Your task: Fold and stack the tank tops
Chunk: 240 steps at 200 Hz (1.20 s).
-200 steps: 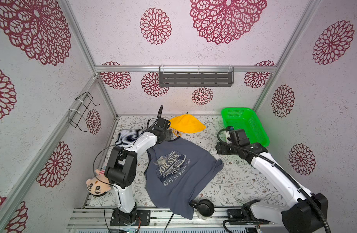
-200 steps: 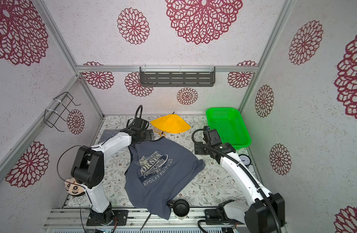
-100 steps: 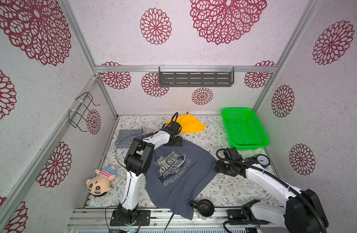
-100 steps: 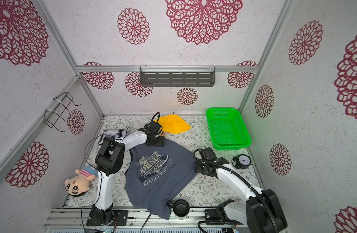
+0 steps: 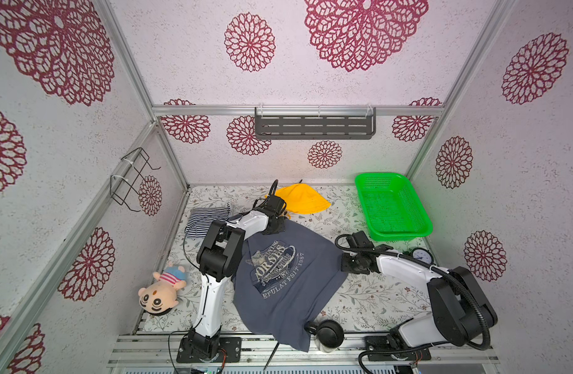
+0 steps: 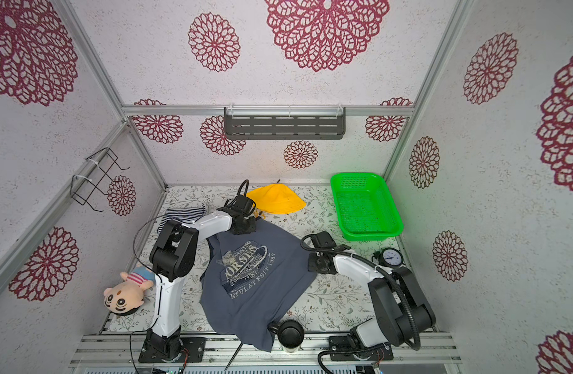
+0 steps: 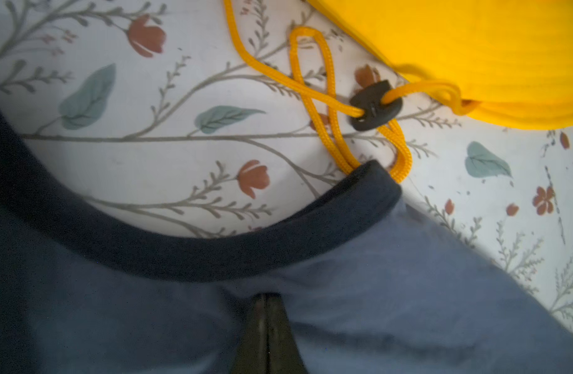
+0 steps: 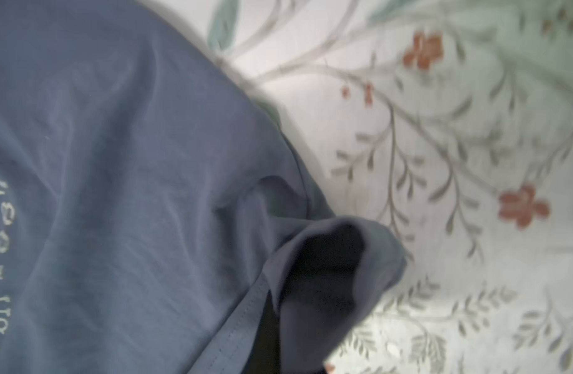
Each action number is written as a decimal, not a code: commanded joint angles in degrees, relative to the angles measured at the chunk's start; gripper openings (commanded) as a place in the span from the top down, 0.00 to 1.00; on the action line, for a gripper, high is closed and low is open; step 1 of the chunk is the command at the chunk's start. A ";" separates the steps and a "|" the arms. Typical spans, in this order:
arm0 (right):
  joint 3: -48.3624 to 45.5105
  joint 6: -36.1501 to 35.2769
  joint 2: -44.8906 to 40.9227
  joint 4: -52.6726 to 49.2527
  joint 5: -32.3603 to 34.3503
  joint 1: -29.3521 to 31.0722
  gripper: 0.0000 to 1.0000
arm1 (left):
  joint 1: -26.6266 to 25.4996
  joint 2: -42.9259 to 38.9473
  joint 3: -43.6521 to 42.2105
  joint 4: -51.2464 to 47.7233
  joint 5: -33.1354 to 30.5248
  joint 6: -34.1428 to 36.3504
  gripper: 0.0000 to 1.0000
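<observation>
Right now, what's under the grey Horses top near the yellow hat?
The yellow cord runs under the Horses top at its dark neckband; the cord's ends are covered. Anything else beneath the cloth cannot be seen.

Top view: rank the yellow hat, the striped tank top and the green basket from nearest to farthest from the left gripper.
From the left gripper in a top view:
1. yellow hat, just behind it, toward the back wall.
2. striped tank top, off to its left.
3. green basket, in the back right corner.
</observation>
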 commanded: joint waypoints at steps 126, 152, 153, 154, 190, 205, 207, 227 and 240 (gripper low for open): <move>49.00 -22.68 29.15 -5.17 -0.10 -15.34 0.44 | 9.14 -22.12 -1.84 2.18 -5.64 4.03 0.04; 46.00 -24.08 21.88 -7.29 -1.36 -14.10 0.08 | 9.14 -30.73 -5.78 -4.78 -8.47 4.64 0.01; 45.74 -24.17 21.46 -7.29 -1.29 -14.01 0.08 | 9.14 -31.11 -6.12 -5.05 -8.57 4.53 0.01; 45.47 -24.26 21.12 -7.34 -1.20 -13.88 0.06 | 9.14 -31.52 -6.42 -5.31 -8.66 4.39 0.01; 32.93 -24.74 7.62 -7.98 -2.09 -9.39 0.01 | 9.62 -47.28 -27.37 -4.93 -8.46 -5.91 0.16; 28.16 -22.87 3.02 -8.29 -3.72 -7.19 0.01 | 10.17 -52.00 -34.77 -4.27 -7.06 -9.96 0.31; 27.67 -22.64 2.57 -8.39 -3.92 -6.81 0.01 | 10.19 -52.39 -35.53 -4.15 -6.90 -10.46 0.33; 23.59 -20.06 -0.35 -9.00 -5.33 -2.71 0.05 | 10.41 -53.13 -40.44 -2.39 -5.95 -11.67 0.45; 21.01 -17.85 -1.21 -8.86 -6.54 -0.74 0.09 | 11.53 -50.94 -40.65 -1.64 -6.00 -11.15 0.47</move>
